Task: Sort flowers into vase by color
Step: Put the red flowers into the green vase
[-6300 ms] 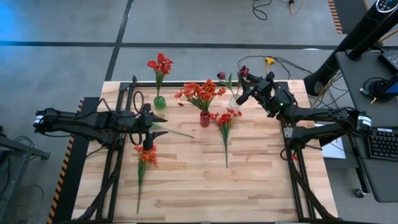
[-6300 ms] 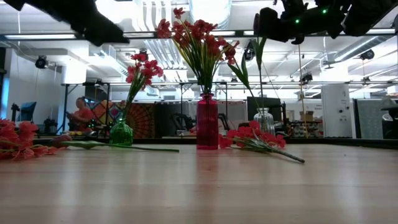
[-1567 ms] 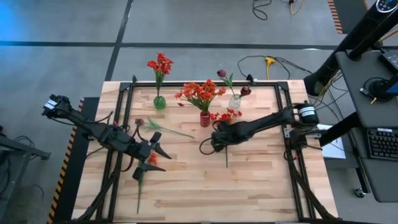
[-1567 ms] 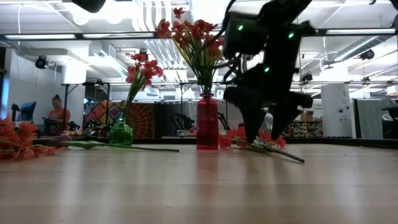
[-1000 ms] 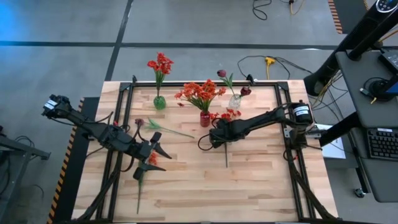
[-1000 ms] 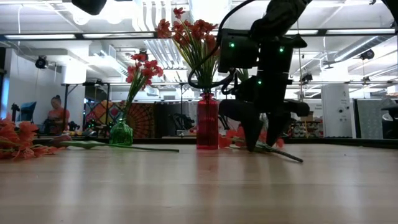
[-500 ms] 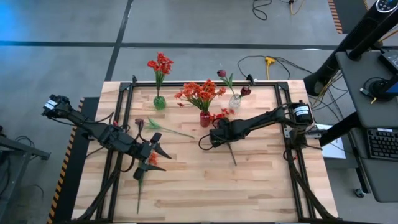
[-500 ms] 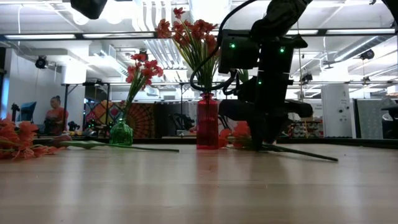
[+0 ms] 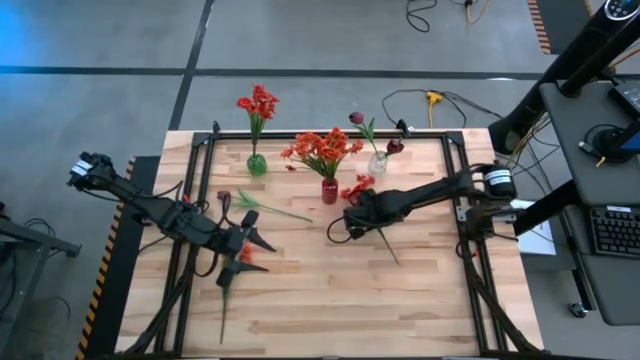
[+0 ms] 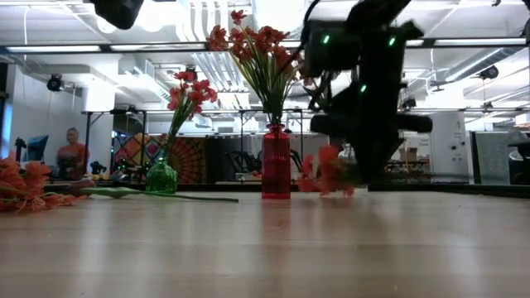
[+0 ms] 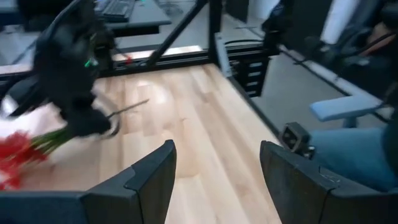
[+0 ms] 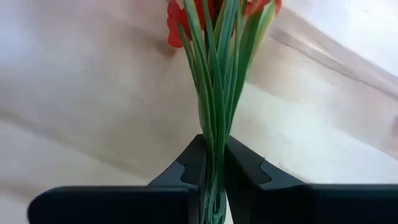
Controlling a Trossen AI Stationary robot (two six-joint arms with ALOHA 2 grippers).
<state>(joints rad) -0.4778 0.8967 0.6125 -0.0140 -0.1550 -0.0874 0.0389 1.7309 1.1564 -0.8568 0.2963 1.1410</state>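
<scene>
While the orange-red flower bunch [image 9: 358,187] hung clamped by its green stalks, the right hand [image 12: 213,163] pinched it just beside the red vase [image 9: 329,191].
The left hand [image 9: 247,255] stood spread over another orange bunch [image 9: 238,259] lying on the bench [image 9: 420,290].

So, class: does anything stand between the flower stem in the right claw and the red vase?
Nothing visible does. The right claw is shut on the flower stem, and the bare table lies between it and the red vase, which already holds orange-red blooms.
</scene>
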